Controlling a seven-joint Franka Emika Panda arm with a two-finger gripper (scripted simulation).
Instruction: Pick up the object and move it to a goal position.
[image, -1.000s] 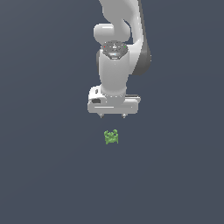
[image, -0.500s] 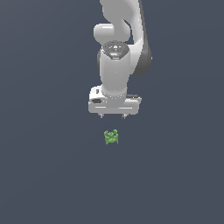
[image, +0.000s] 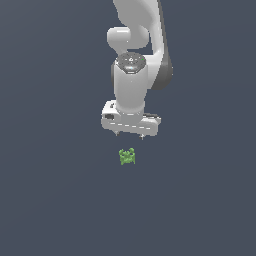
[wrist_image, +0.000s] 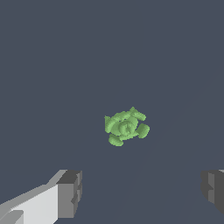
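Since a second ago the gripper (image: 129, 134) has sunk a little toward the desk (image: 50, 200), while the object (image: 127, 156) has stayed exactly where it lay. From where the exterior camera looks, the white arm (image: 132, 85) hangs straight down, its wide hand bar slightly tilted, the right end lower, and only the short tips of the jaws peek out beneath it; the small green bumpy lump sits on the dark desk just below, apart from the tips and nearly in line with the middle of the bar. Through the wrist camera the object (wrist_image: 126, 127) shows as a leafy rosette of bright and darker green, lying free on the plain grey surface (wrist_image: 52, 52), with one grey fingertip (wrist_image: 70, 192) and the other at the far edge of the picture standing wide apart, nothing between them. I take the slow drop to mean the approach is under way and the grasp not yet begun; the lump is not yet between the jaws, so the hand likely needs to come lower and perhaps shift slightly over it before closing.
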